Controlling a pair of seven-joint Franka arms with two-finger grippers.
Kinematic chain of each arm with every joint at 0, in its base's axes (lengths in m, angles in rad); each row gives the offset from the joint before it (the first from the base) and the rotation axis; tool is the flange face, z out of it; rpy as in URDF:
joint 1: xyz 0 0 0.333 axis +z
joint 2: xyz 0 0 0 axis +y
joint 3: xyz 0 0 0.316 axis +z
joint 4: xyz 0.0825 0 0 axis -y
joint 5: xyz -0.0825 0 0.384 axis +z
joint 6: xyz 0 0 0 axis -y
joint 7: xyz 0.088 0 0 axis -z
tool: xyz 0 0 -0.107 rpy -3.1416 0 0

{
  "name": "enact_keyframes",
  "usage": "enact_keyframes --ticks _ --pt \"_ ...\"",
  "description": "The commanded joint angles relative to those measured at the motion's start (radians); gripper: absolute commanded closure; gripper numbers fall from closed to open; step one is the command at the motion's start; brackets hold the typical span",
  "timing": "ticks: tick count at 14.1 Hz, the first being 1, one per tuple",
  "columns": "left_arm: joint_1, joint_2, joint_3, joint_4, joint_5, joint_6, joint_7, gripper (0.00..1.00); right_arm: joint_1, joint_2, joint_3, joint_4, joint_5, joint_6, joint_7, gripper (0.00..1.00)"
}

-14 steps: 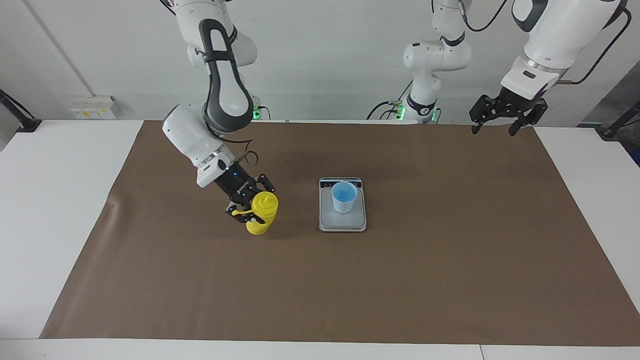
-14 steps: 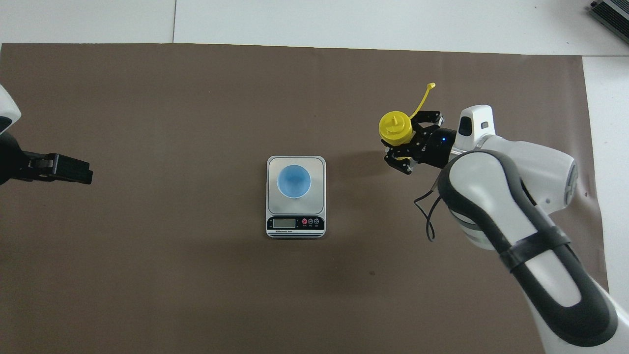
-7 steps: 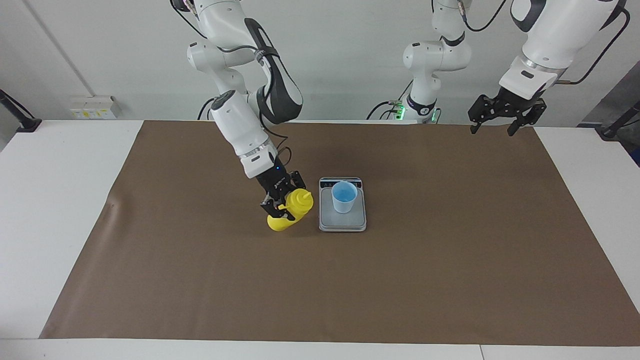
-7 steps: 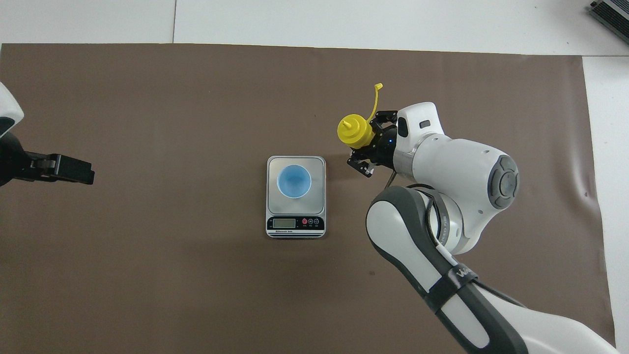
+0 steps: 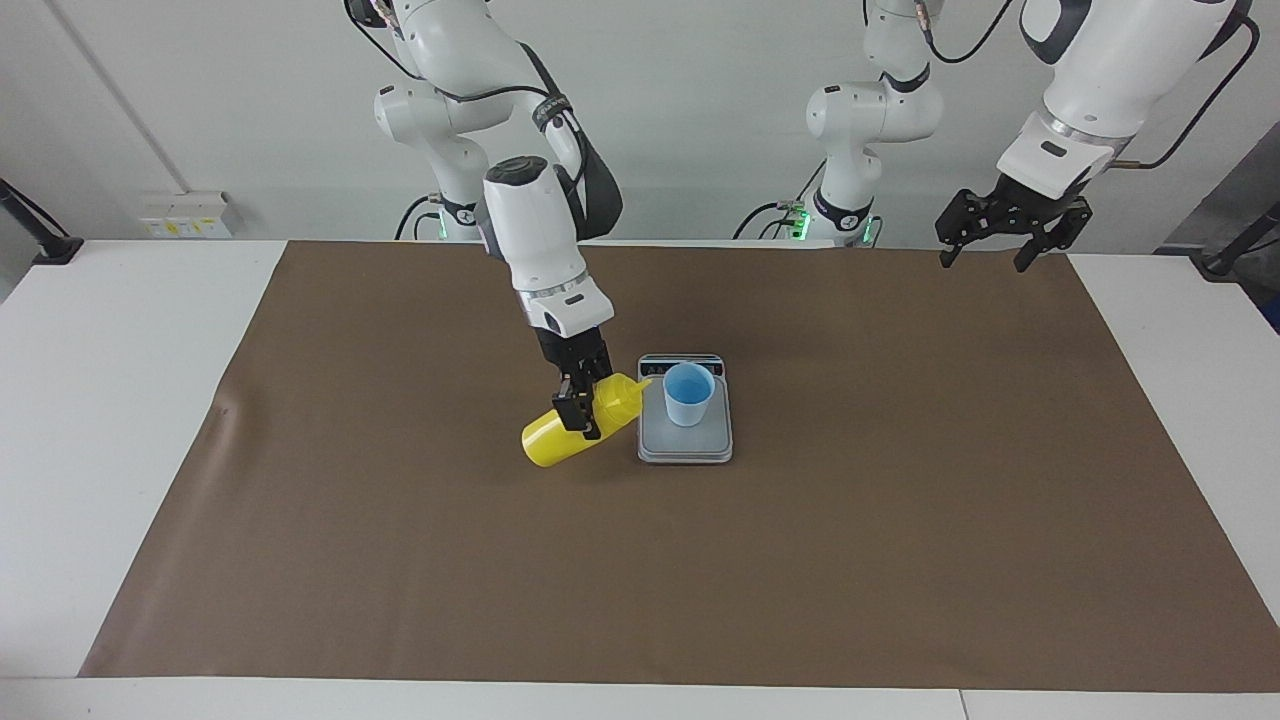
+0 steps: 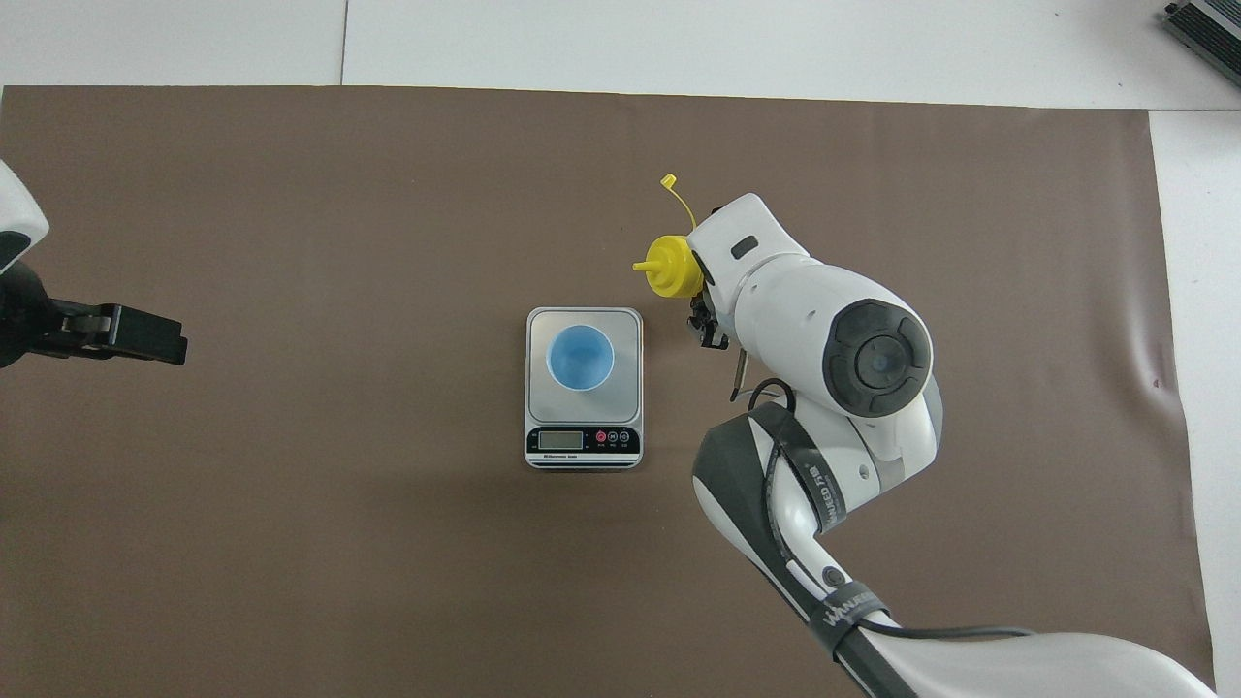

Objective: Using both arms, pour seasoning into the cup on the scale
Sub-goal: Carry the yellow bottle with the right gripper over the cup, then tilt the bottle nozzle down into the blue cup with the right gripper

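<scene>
The seasoning, a yellow squeeze bottle (image 5: 556,441) (image 6: 671,271), hangs tilted over the mat beside the scale, with my right gripper (image 5: 585,405) shut on its body. Its nozzle points toward the cup, with the tip by the scale's edge, short of the rim. The cap strap (image 6: 679,197) sticks out away from the robots. In the overhead view the arm hides most of this gripper. The light blue cup (image 5: 688,394) (image 6: 580,357) stands upright on the silver-grey scale (image 5: 686,451) (image 6: 630,324). My left gripper (image 5: 984,262) (image 6: 145,334) waits open in the air over the left arm's end of the table.
A brown mat (image 5: 900,500) covers most of the white table (image 5: 100,400). The scale's display strip (image 6: 582,442) faces the robots. The right arm's white links (image 6: 834,330) hang over the mat beside the scale.
My right arm has carried the bottle toward the scale and tipped it from nearly upright onto a slant, nozzle toward the cup. The left arm has not moved.
</scene>
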Motion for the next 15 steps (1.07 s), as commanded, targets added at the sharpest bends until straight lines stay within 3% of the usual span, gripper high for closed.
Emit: enact_keyframes --ticks 1,11,15 --pt "-0.014 -0.02 0.007 -0.011 0.015 -0.013 -0.005 0.0 0.04 0.013 0.001 0.044 -0.262 -0.046 0.069 1.0" --pt "-0.014 -0.02 0.007 -0.012 0.015 -0.012 -0.005 0.0 0.16 0.007 0.001 0.046 -0.691 -0.214 0.172 1.0" --pt "-0.014 -0.021 0.006 -0.012 0.015 -0.017 -0.005 0.0 0.209 0.018 0.002 0.044 -0.885 -0.3 0.357 1.0"
